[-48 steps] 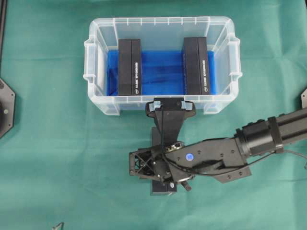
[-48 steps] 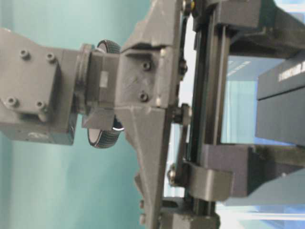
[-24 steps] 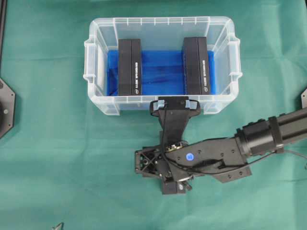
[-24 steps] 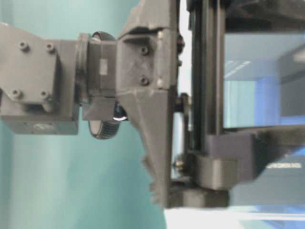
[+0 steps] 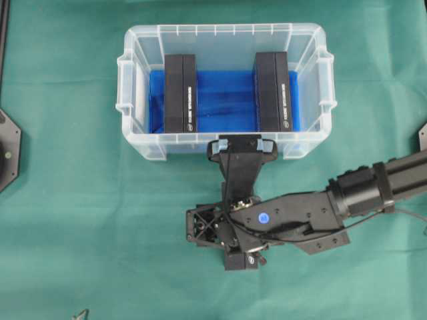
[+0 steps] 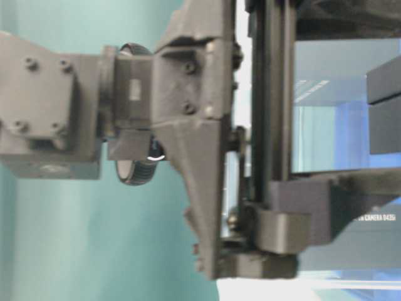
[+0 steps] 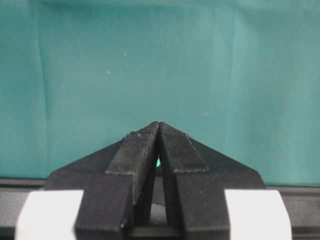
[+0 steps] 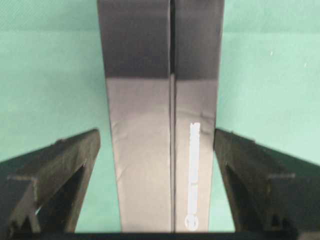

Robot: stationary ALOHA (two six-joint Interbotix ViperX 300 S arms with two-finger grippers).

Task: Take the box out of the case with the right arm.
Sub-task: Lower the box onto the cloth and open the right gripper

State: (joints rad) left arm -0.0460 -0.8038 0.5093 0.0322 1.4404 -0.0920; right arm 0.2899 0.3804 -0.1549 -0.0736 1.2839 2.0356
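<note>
- Since a second ago, right gripper (image 8: 159, 150) has spread wide, releasing the box (image 8: 160, 125) on the cloth (image 5: 67, 220).
- Two boxes sit in the case (image 5: 223, 33), frame top.
- Left gripper (image 7: 159, 131) closed.

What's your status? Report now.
Right gripper open, astride box on the cloth, outside the case. Left gripper shut, empty. Two boxes in case.
</note>
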